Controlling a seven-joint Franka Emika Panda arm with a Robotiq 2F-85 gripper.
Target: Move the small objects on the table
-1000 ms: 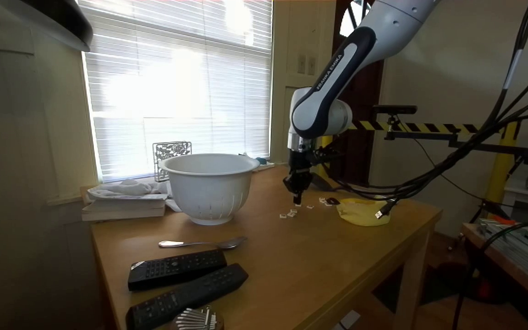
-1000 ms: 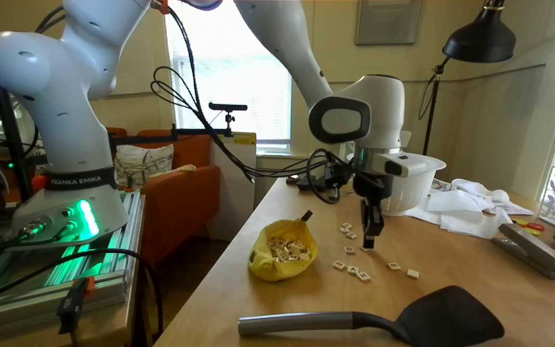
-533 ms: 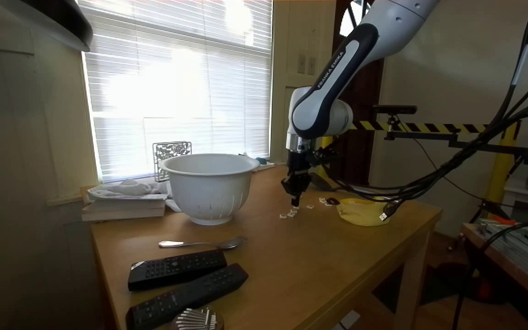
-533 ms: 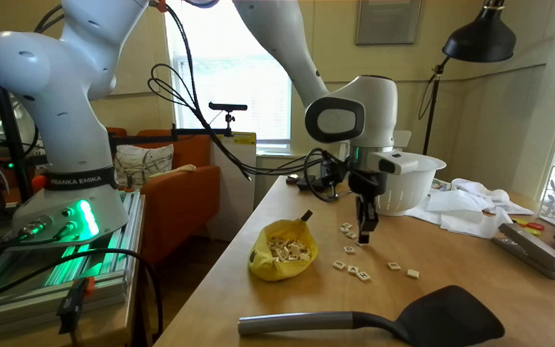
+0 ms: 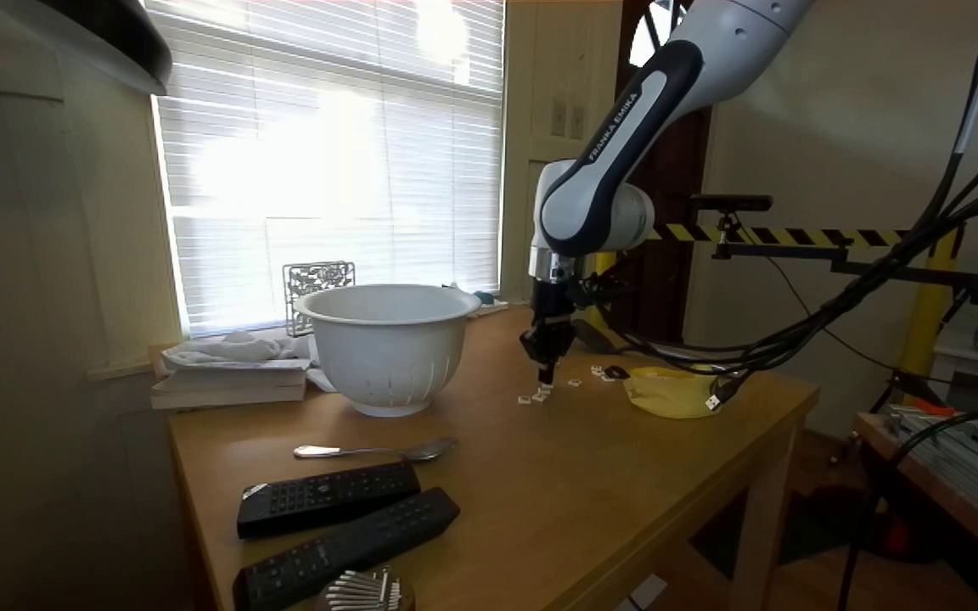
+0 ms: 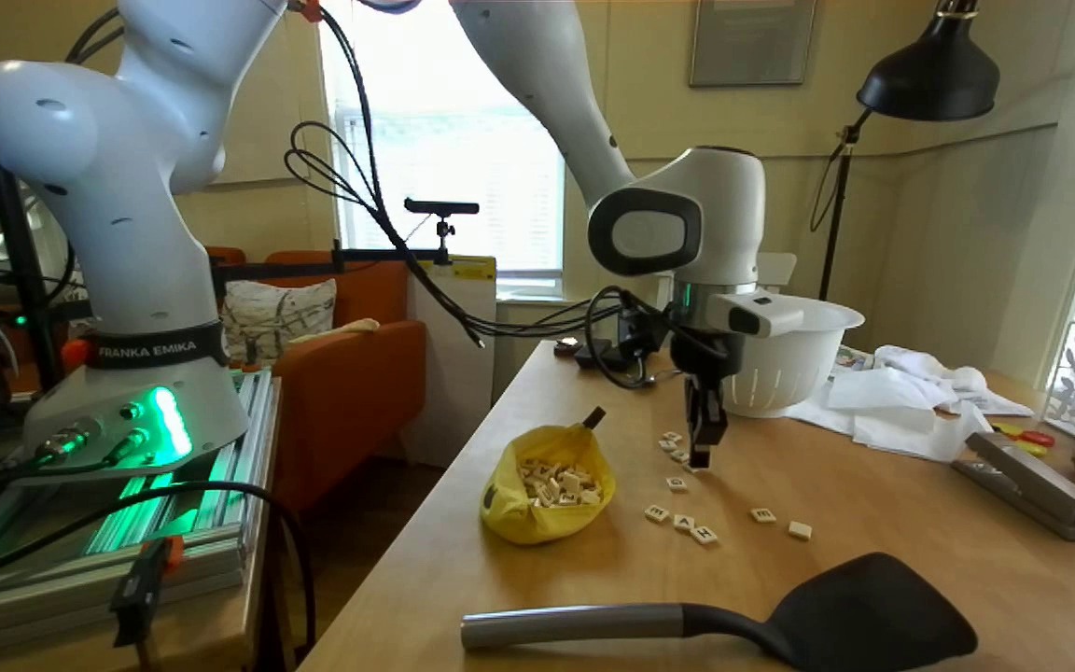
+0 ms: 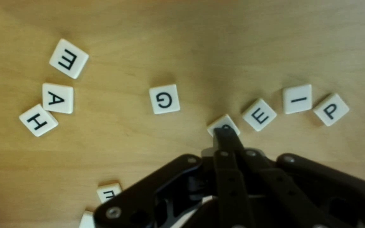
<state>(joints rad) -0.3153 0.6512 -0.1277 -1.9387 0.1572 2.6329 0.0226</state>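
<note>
Several small cream-white letter tiles lie on the wooden table (image 5: 557,475). In the wrist view, a G tile (image 7: 164,98) lies alone in the middle. An E tile (image 7: 259,114), an I tile (image 7: 297,99) and a P tile (image 7: 331,109) form a row at right. An A tile (image 7: 57,98) lies with others at left. My gripper (image 7: 228,133) is shut, its fingertips together, with nothing seen between them. The tip covers part of a tile (image 7: 219,122) on the table, close to the E tile. The gripper also shows low over the table in both exterior views (image 5: 547,378) (image 6: 701,459).
A yellow pouch (image 6: 509,513) full of tiles stands near the tiles. A black spatula (image 6: 873,616) lies at the front and a stapler (image 6: 1032,490) at right. A white bowl (image 5: 387,348), a spoon (image 5: 370,451) and black remotes (image 5: 328,498) are also on the table.
My shut gripper has moved a short way over the table, towards the row of tiles. The tile at its tip has slid along with it. The other tiles have not moved.
</note>
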